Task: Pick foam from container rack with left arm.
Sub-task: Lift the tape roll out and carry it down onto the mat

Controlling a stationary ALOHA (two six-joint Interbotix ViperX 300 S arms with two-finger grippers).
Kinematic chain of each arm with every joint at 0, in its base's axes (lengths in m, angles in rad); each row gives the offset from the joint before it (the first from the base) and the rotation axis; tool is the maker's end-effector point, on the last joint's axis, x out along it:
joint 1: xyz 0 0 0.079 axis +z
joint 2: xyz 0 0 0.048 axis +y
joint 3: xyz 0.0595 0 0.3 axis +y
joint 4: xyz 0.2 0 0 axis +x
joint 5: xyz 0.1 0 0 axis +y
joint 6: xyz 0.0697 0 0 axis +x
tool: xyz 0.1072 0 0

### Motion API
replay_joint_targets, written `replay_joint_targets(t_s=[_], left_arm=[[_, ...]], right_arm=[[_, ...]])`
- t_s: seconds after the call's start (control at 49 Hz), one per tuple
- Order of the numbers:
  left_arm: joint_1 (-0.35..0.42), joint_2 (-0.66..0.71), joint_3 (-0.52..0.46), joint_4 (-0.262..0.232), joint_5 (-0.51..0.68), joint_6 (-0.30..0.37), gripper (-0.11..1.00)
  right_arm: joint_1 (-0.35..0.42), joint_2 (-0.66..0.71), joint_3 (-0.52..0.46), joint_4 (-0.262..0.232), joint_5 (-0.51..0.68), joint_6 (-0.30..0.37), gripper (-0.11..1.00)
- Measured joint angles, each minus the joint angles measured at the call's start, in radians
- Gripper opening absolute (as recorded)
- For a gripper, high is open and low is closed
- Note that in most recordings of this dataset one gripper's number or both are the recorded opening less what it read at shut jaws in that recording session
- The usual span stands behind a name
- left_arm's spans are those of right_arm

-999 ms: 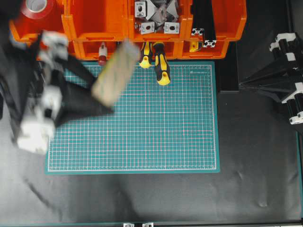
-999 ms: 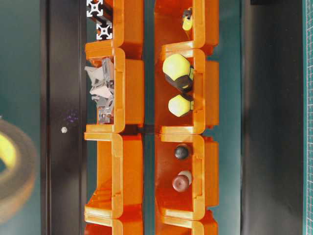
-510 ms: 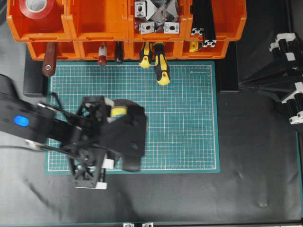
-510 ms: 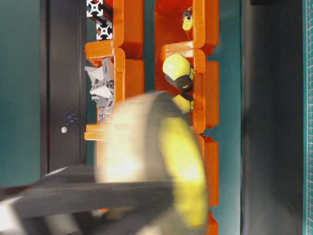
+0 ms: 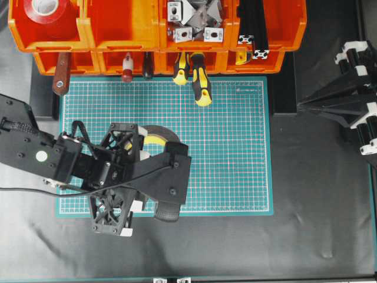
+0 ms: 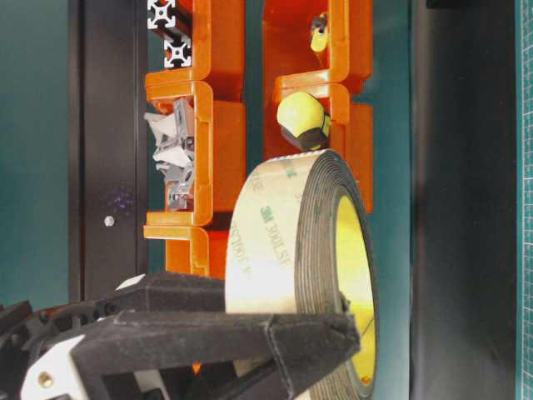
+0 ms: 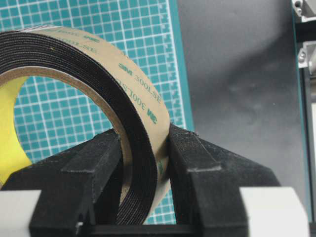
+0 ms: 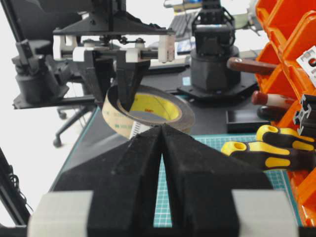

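One foam roll [image 7: 133, 98], clamped across band by left end effector [image 7: 143, 163] above green mat [image 5: 235, 147]. Right end effector [image 8: 162, 133] together. Overhead shows eight-bin container rack [image 5: 118, 26], one red tape roll [image 5: 47, 9].

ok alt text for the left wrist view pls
Two black fingers of the left gripper pinch the wall of a foam tape roll, one inside the ring and one outside. Behind it lie a green cutting mat and dark table cover.
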Motion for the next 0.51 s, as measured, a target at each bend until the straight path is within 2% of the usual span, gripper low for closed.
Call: replay_joint_targets(t_s=[0.163,0.204,0.326,0.387,0.449,0.51], left_arm=[[0.021,0.000,0.002,0.000,0.000,0.002,0.25],[0.028,0.000,0.000,0.000,0.000,0.002,0.29],[0.055,0.000,0.005,0.000,0.003,0.008,0.66],[0.067,0.000,0.014,0.000,0.003,0.011,0.80],[0.078,0.000,0.026,0.002,0.002,0.014,0.89],[0.084,-0.002,0.038,0.002,0.003,0.014,0.91]], right_arm=[[0.002,0.000,0.000,0.000,0.000,0.000,0.00],[0.002,0.000,0.000,0.000,0.000,0.000,0.00],[0.002,0.000,0.000,0.000,0.000,0.000,0.00],[0.002,0.000,0.000,0.000,0.000,0.000,0.00],[0.002,0.000,0.000,0.000,0.000,0.000,0.00],[0.002,0.000,0.000,0.002,0.000,0.000,0.00]])
